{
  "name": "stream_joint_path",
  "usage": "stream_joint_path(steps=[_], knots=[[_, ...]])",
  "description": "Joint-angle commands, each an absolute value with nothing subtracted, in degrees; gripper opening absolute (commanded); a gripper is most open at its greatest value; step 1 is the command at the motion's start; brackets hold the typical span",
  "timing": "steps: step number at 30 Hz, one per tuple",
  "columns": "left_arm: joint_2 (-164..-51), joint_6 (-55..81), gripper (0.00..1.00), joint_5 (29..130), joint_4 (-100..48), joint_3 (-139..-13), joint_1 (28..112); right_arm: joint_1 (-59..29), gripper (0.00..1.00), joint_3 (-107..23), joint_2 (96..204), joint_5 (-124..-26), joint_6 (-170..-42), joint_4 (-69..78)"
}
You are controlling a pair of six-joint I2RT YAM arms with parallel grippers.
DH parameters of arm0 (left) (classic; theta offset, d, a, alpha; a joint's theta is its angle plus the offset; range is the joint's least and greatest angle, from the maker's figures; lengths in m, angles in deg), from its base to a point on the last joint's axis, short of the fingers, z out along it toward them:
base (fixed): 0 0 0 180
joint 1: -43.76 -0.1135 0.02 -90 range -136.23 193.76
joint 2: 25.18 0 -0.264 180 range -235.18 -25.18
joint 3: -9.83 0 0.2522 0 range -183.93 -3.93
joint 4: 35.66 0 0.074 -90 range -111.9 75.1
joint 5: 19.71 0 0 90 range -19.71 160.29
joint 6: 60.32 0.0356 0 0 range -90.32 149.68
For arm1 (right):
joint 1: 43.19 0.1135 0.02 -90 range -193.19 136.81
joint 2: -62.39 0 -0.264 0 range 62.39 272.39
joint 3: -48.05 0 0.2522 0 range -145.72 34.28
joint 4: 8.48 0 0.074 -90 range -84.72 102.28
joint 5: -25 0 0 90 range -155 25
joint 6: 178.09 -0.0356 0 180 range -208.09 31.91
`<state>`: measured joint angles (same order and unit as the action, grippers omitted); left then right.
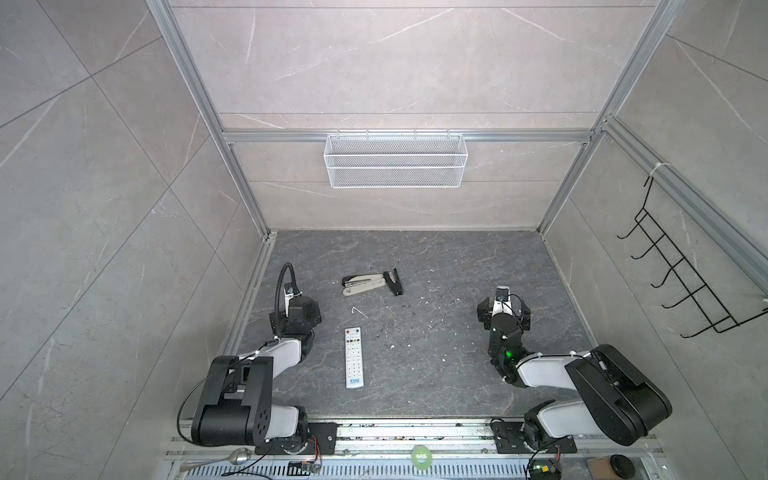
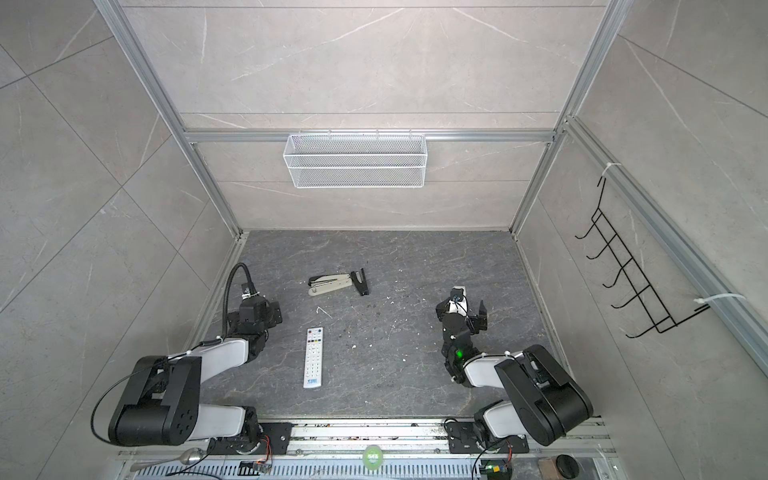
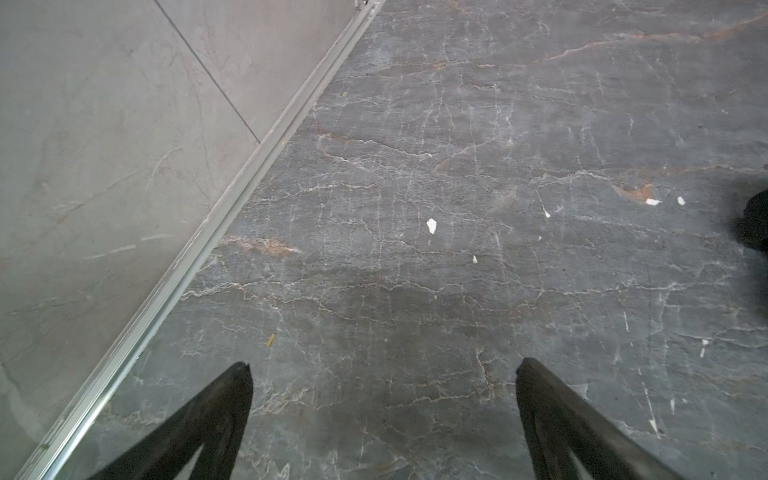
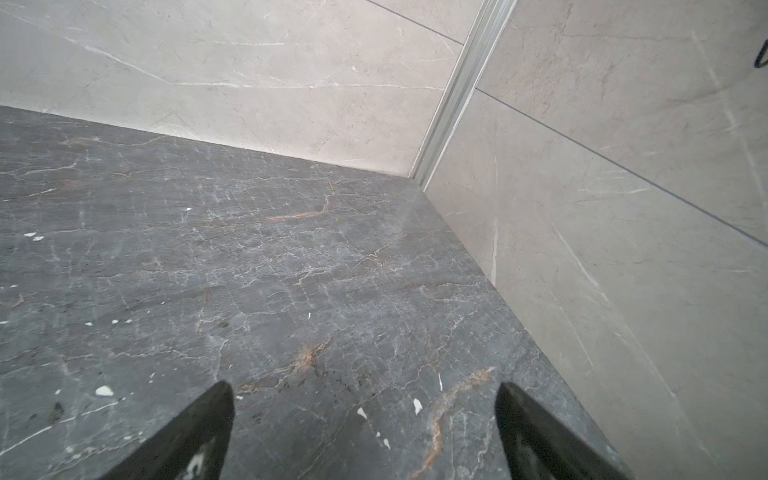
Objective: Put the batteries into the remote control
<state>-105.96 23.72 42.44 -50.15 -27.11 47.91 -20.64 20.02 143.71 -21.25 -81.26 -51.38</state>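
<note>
The left gripper (image 3: pixel 382 368) and the right gripper (image 4: pixel 363 388) hover over the bare tabletop (image 3: pixel 415 166), both spread wide and empty. The remote control (image 1: pixel 354 357) lies face up between them, nearer the left one, touching neither.

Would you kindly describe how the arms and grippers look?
The left arm and right arm have black boxy housings and white rounded links. A black ribbed hose arches over the left; a green light glows on the right. The left gripper and right gripper have black tapering fingers.

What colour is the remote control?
The remote control is white with a blue logo, clearest in a top view.
</note>
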Motion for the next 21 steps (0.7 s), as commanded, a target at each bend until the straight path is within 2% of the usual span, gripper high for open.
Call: stream_joint_path(steps=[1, 6, 8, 10, 21], knots=[[-109.1, 29.0, 1.00, 45.7, -67.8, -26.1, 47.4, -24.0, 0.99, 16.8, 145.0, -26.5, -85.5, -50.3], [-109.2, 28.4, 1.00, 54.6, -67.5, -25.6, 44.7, -25.3, 0.99, 11.5, 148.0, -29.6, -85.9, -42.5], [-112.5, 29.7, 1.00, 57.4, -75.4, -23.4, 44.0, -27.2, 0.99, 9.2, 148.2, -32.3, -87.4, -37.6], [-110.9, 28.5, 1.00, 59.8, -69.6, -24.6, 43.1, -28.4, 0.99, 7.3, 148.9, -34.1, -88.2, -34.3], [-111.3, 28.6, 1.00, 59.7, -71.8, -24.1, 42.7, -30.5, 0.99, 11.2, 146.8, -38.8, -89.2, -38.9]])
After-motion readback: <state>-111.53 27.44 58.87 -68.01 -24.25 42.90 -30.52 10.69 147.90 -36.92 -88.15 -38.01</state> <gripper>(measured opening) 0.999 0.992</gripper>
